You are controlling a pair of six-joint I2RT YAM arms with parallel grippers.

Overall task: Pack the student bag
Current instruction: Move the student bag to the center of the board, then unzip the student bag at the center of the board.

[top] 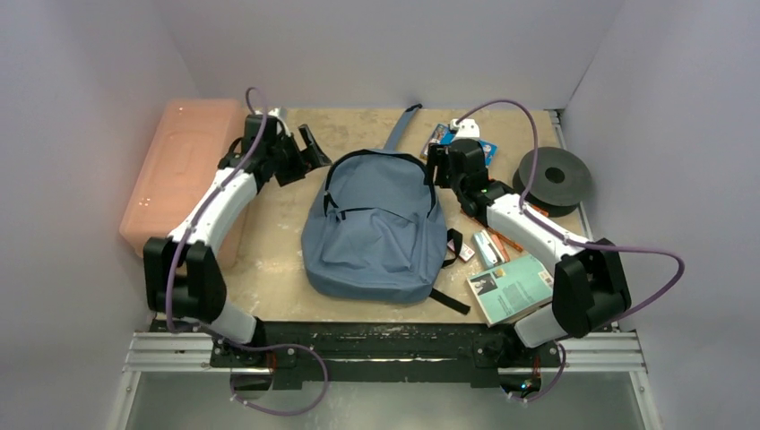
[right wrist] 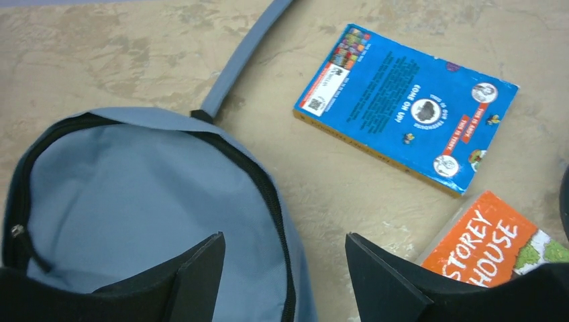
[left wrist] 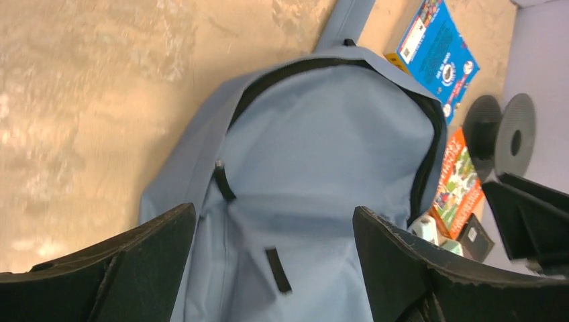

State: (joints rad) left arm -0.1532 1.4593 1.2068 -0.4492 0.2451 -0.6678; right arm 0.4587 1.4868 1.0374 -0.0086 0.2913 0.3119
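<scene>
The student bag (top: 376, 224), a blue-grey backpack with black zipper trim, lies flat mid-table, its top loop pointing to the back. My left gripper (top: 309, 148) hovers open off the bag's upper left corner; in its wrist view the bag (left wrist: 322, 154) fills the space beyond the wide-apart fingers (left wrist: 275, 215). My right gripper (top: 436, 166) is open at the bag's upper right edge. In its wrist view the jaws (right wrist: 285, 238) straddle the black zipper (right wrist: 268, 194) on the bag (right wrist: 134, 194), holding nothing.
A salmon-pink box (top: 179, 170) stands at the left. Right of the bag lie a blue book (right wrist: 409, 100), an orange book (right wrist: 490, 241), a black spool (top: 553, 179), small boxes (top: 488, 246) and a teal book (top: 511, 287).
</scene>
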